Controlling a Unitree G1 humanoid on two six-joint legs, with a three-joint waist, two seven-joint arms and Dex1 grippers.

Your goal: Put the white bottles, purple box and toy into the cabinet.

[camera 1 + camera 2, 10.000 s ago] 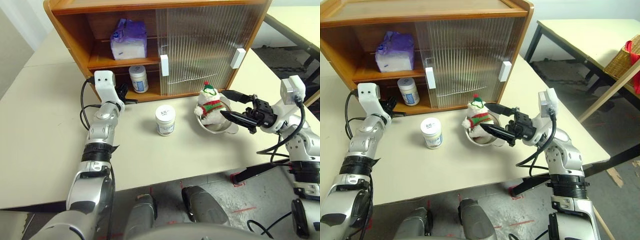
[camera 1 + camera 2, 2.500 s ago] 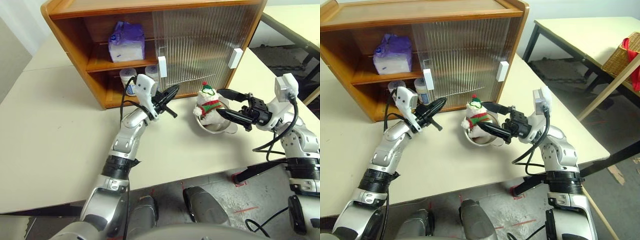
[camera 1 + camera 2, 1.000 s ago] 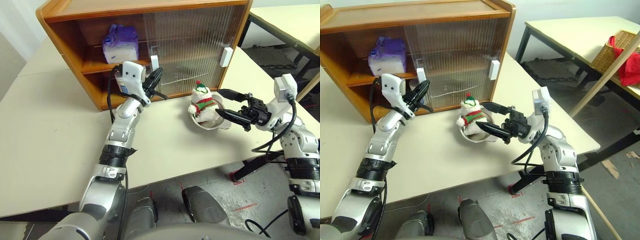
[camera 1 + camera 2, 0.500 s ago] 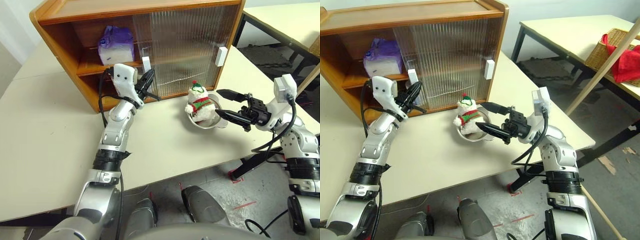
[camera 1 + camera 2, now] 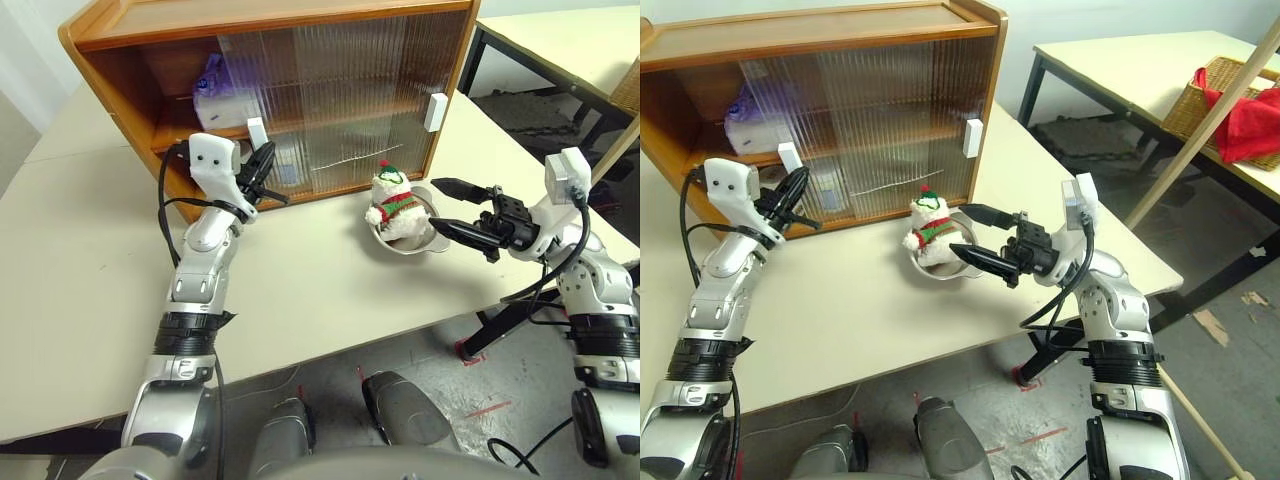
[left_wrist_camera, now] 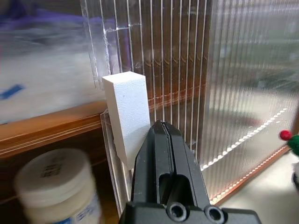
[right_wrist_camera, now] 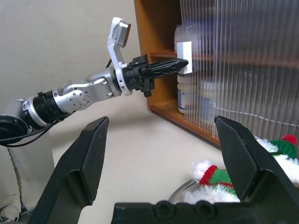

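Note:
My left gripper (image 5: 268,152) is shut, its tip against the white handle (image 5: 257,133) of the cabinet's (image 5: 270,20) left sliding door. That ribbed door stands across most of the opening. The purple box (image 5: 214,84) shows blurred behind it on the upper shelf. One white bottle (image 6: 56,186) stands on the lower shelf just past the door's edge, another (image 7: 208,98) behind the ribbed panel. The toy (image 5: 394,198) sits in a steel bowl (image 5: 410,244) on the table before the cabinet. My right gripper (image 5: 436,204) hangs open just right of the toy, apart from it.
The right sliding door with its white handle (image 5: 434,112) covers the cabinet's right half. A second table at the far right carries a wicker basket (image 5: 1230,105) with red cloth. A wooden pole (image 5: 1200,130) leans past the table's right edge.
My left gripper has moved left with the door handle, and the left door has slid left over the purple box and the bottles. The right arm has stayed put. The camera has shifted.

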